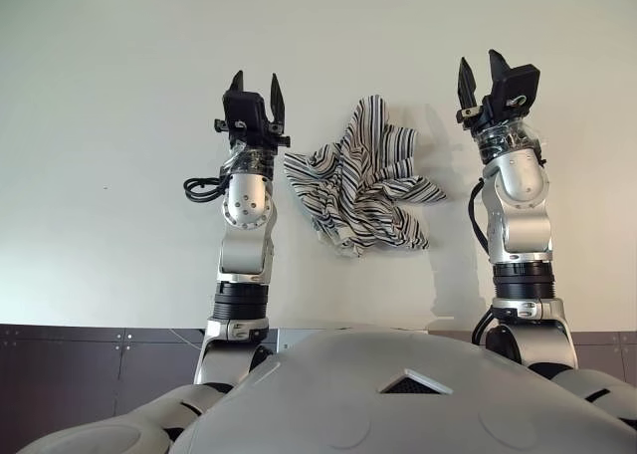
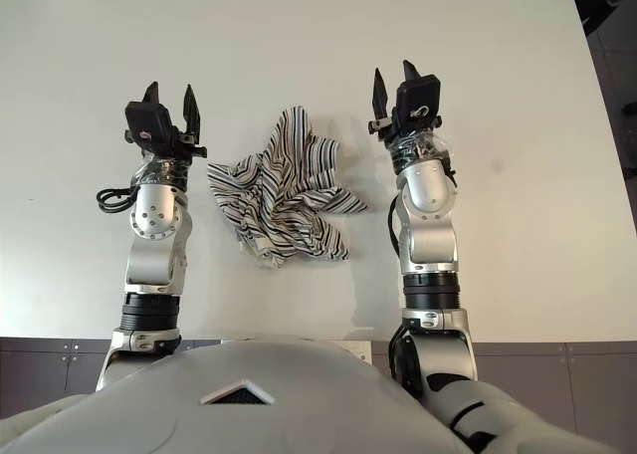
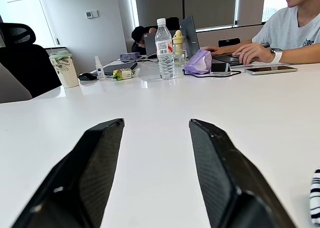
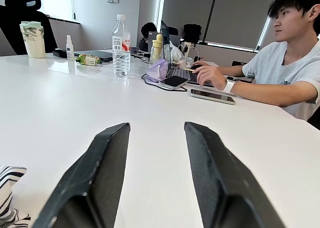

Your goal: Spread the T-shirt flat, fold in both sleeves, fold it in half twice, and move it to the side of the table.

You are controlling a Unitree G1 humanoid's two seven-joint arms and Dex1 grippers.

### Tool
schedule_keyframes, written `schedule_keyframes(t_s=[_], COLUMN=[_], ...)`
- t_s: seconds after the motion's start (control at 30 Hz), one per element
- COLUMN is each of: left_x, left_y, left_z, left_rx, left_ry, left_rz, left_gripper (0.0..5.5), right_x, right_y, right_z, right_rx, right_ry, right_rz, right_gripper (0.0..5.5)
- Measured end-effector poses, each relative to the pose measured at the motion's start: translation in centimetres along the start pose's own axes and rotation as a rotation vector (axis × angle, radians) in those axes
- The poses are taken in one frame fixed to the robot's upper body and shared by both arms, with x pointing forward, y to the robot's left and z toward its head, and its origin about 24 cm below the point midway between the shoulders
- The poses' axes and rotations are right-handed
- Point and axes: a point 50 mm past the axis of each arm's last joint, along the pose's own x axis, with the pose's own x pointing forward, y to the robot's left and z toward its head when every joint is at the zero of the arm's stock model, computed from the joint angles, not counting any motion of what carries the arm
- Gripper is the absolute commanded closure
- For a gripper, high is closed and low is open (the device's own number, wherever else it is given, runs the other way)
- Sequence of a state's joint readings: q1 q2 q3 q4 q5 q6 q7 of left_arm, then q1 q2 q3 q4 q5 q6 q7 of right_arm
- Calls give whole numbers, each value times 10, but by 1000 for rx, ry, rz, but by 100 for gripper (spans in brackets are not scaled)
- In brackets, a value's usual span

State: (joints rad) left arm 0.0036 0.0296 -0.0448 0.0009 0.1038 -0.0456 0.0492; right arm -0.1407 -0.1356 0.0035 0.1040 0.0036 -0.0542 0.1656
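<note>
The striped T-shirt (image 1: 363,180) lies crumpled in a bunched heap on the white table (image 1: 100,125), at twelve o'clock from the robot and between its two arms. The left gripper (image 1: 257,81) stands at about ten o'clock of the heap, just beside its edge, with its two fingers spread apart and nothing between them. The right gripper (image 1: 480,61) is at about two o'clock of the heap, a little farther off, its fingers likewise parted and empty. The head views give the shirt whole, so tangled that no sleeve can be told from the body. The wrist views look low across the tabletop. From the left wrist the black fingers (image 3: 95,163) gape over bare table with a sliver of striped cloth at the picture's edge, and the right wrist view has a corner of the cloth beside its own fingers. They also bring in the table's far end: a water bottle (image 3: 164,50), a paper cup (image 3: 65,68), a small spray bottle (image 3: 100,68), a purple mask (image 3: 199,63), a phone (image 3: 270,69) and an open laptop (image 3: 190,35).
</note>
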Motion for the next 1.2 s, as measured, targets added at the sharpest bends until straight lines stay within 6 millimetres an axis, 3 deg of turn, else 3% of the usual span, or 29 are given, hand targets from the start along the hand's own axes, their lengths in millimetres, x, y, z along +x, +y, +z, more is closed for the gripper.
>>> schedule_keyframes(t_s=[1.0,1.2], left_x=[9,8], left_y=[2,6], left_z=[0,0], left_rx=[42,-23], left_ry=[-2,0], left_rz=[-11,50], left_gripper=[309,309], right_x=[2,5], right_y=[3,-10], right_z=[-2,1], right_rx=[-45,40], right_ry=[13,-15], right_rz=[52,-79], right_gripper=[350,350])
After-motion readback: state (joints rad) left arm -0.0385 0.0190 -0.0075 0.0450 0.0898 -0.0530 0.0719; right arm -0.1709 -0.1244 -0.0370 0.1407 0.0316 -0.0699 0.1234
